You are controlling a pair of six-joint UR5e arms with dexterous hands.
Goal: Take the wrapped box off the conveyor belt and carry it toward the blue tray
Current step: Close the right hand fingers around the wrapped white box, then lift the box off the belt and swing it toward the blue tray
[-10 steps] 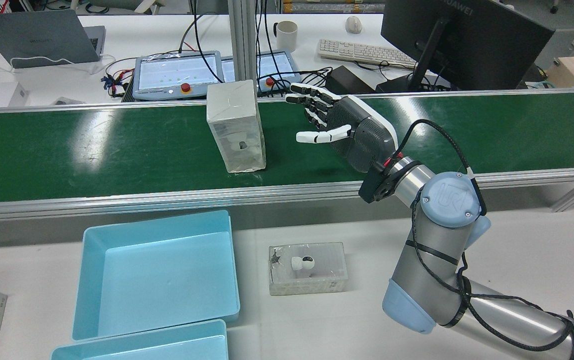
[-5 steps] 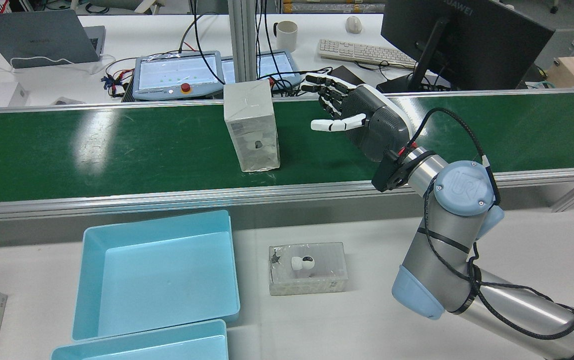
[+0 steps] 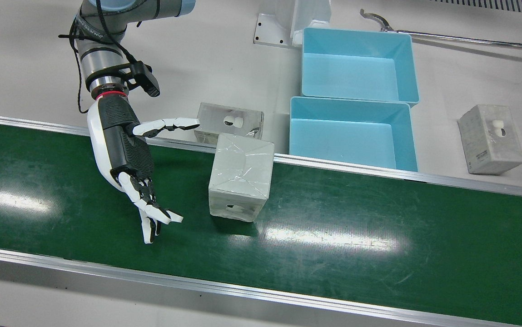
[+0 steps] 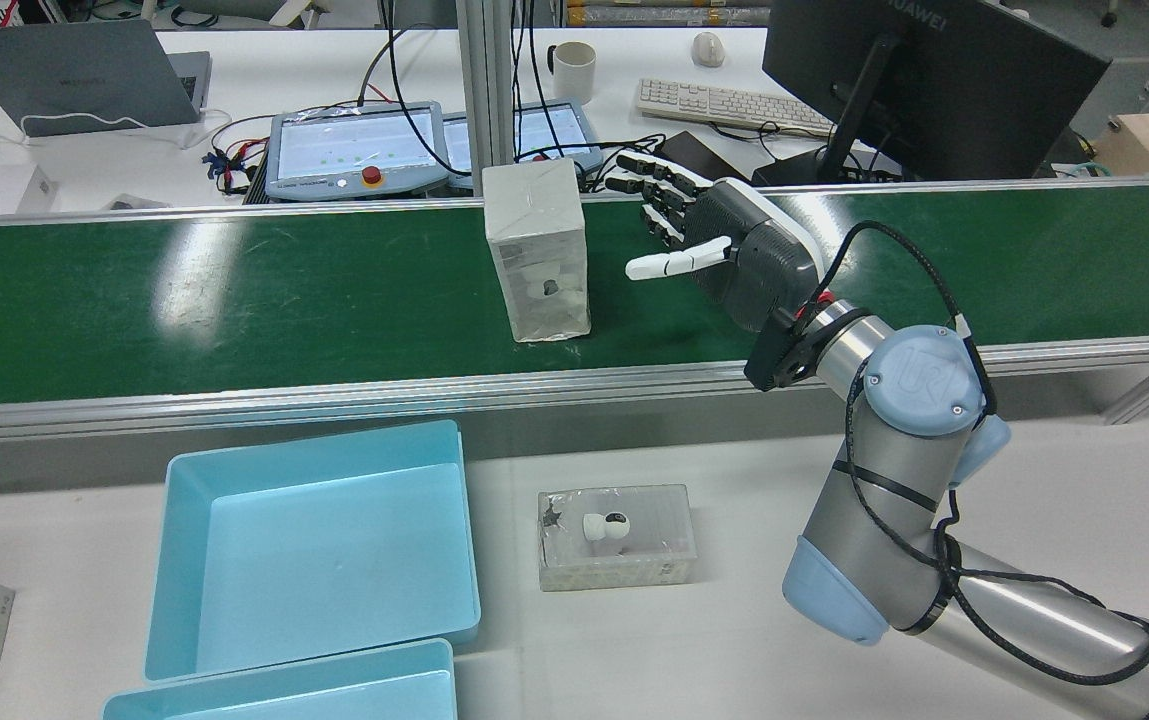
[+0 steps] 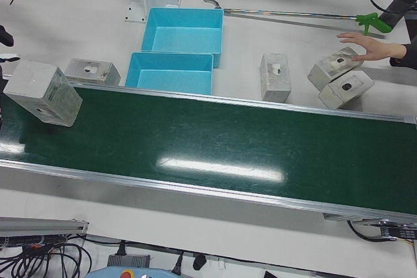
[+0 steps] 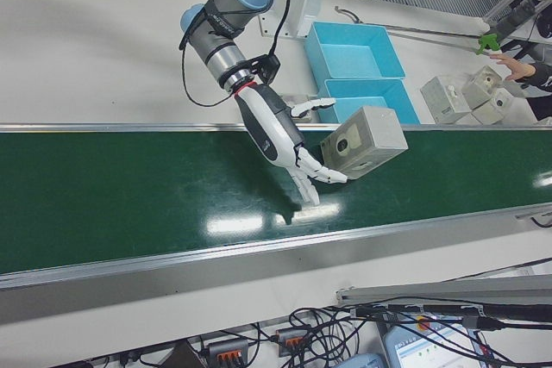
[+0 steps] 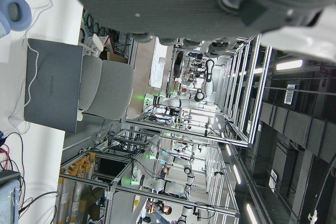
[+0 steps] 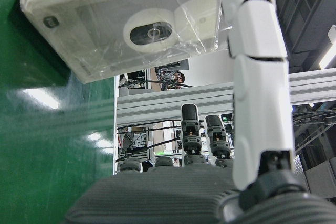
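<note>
One "HUAWEI" laptop (image 4: pixel 74 75) behind belt (image 4: pixel 234 300)

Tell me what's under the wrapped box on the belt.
The wrapped box stands directly on the green conveyor belt; its footprint is covered. The open right hand waits beside it, not touching.

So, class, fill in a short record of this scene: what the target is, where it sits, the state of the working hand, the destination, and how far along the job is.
target: wrapped box
location: upright on conveyor belt
working hand: right hand, open, beside the box, not touching
destination: blue tray, holds nothing
other: a second wrapped box lies on the table beside the tray
progress: not yet grasped
</note>
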